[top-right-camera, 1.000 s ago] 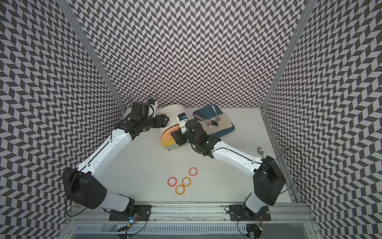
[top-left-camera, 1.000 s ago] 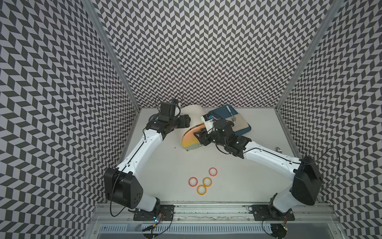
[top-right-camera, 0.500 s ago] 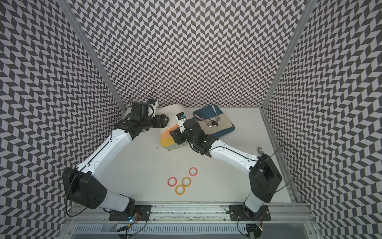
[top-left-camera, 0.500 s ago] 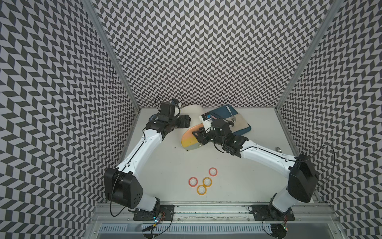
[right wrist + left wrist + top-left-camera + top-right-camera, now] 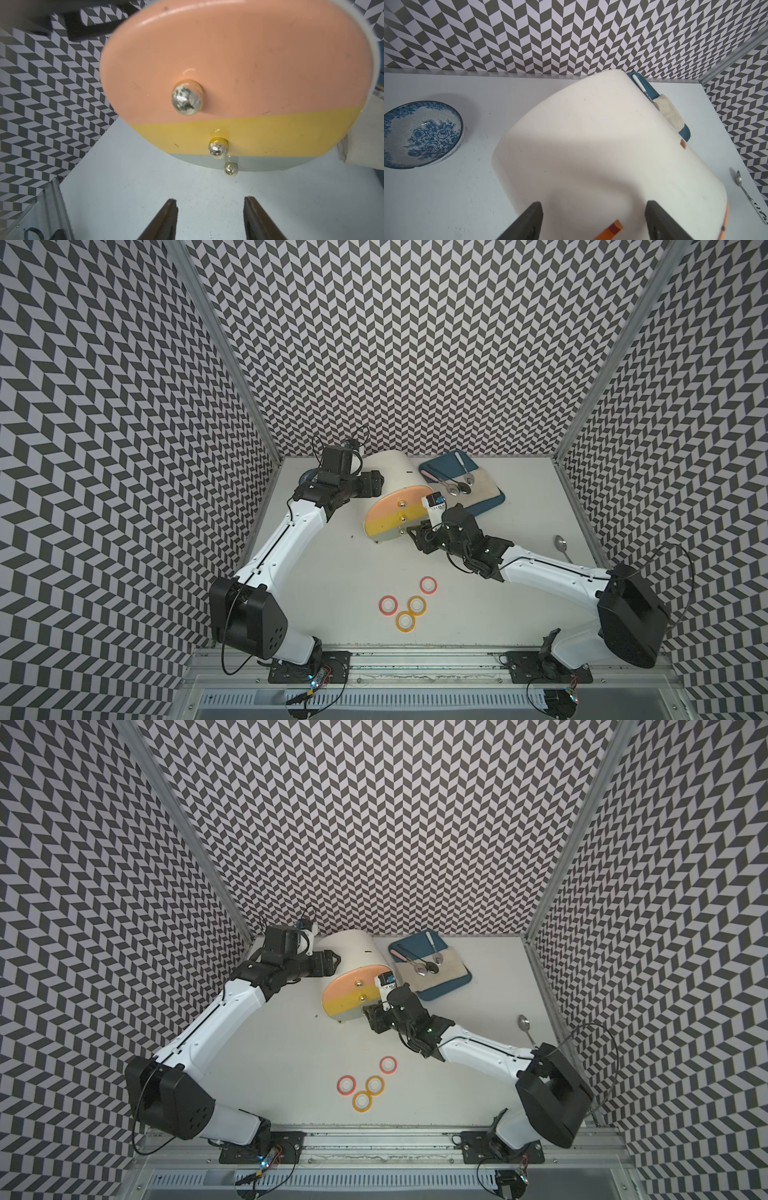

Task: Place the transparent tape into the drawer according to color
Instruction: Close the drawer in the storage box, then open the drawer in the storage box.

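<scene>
Two pink-red tape rings and two yellow-orange ones lie flat on the near table, seen in both top views. The drawer unit is a white rounded cabinet with pink, yellow and pale grey fronts, all closed, each with a metal knob. My right gripper is open and empty, low in front of the bottom knob. My left gripper is open over the cabinet's white back.
A blue-patterned bowl sits left of the cabinet, behind my left arm. A blue tray with a cloth and spoons lies at the back right. A loose spoon is near the right wall. Patterned walls enclose three sides.
My right wrist has shifted toward the near right, from level with the upper drawer fronts to low in front of the bottom one. The left arm and the tape rings have not moved.
</scene>
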